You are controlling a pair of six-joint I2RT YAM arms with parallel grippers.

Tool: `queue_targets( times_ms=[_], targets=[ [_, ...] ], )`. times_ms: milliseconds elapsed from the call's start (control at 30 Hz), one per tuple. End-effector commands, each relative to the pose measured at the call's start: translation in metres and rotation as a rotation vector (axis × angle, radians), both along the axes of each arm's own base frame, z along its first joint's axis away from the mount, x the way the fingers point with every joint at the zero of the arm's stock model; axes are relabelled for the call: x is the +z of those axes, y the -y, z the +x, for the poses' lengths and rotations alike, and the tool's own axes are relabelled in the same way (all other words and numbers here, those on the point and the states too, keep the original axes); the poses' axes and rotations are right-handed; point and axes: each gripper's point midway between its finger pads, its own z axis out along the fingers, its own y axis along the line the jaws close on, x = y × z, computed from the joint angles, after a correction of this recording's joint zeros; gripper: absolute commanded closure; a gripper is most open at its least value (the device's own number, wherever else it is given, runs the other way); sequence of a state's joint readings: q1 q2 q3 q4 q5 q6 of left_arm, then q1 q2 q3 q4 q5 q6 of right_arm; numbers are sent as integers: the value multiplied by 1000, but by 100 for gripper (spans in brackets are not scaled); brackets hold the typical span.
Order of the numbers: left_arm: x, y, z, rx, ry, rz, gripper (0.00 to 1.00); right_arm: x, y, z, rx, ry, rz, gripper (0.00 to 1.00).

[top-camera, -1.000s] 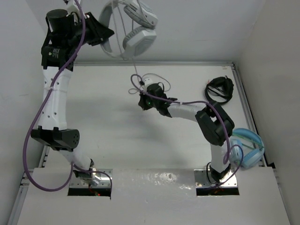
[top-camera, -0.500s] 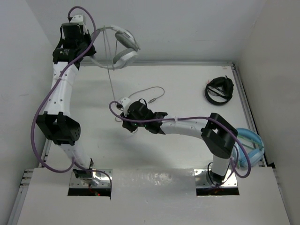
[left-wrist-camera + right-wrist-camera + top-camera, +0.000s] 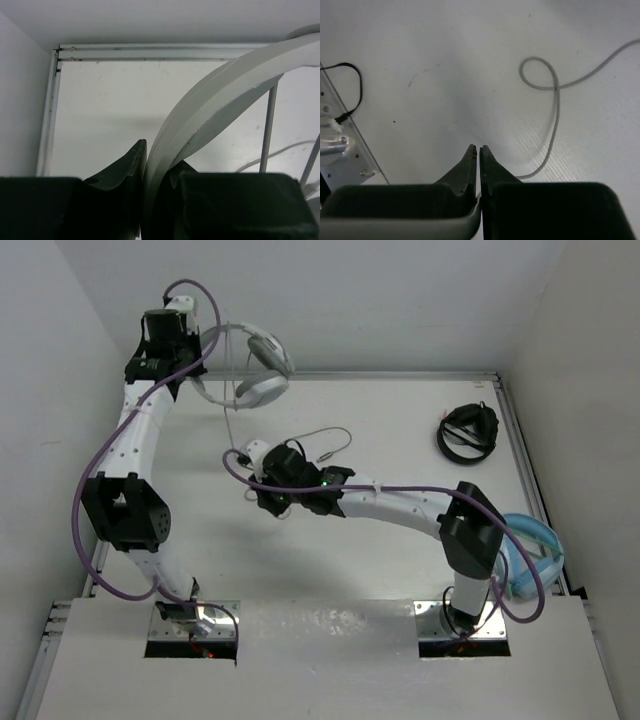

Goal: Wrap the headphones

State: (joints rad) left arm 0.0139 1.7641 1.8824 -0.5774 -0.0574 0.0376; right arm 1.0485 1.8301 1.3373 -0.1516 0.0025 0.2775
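The white headphones hang in the air at the back left. My left gripper is shut on their wide headband, which runs between the jaws in the left wrist view. The thin pale cable drops from the earcups to my right gripper, low over the table's middle left. In the right wrist view the jaws are closed, and the cable comes out from behind the right finger and runs up into a small loop. The cable's free end lies on the table.
Black headphones lie at the back right of the table. Light blue headphones lie at the right edge beside the right arm's base. A metal rail with a black wire shows at the left of the right wrist view. Walls close in the back and sides.
My left arm has carried the headphones lower and to the left. My right gripper has moved left and nearer with the cable, and is now closer to the earcups.
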Motion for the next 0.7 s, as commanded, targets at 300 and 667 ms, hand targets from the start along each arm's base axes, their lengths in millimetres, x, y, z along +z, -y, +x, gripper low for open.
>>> queue_targets(
  times_ms=[300, 667],
  targets=[
    [-9, 24, -17, -216, 144, 510, 100, 244, 91, 83, -276, 505, 47, 100],
    [-35, 110, -63, -698, 104, 528, 100, 268, 185, 141, -545, 628, -164, 100]
  ],
)
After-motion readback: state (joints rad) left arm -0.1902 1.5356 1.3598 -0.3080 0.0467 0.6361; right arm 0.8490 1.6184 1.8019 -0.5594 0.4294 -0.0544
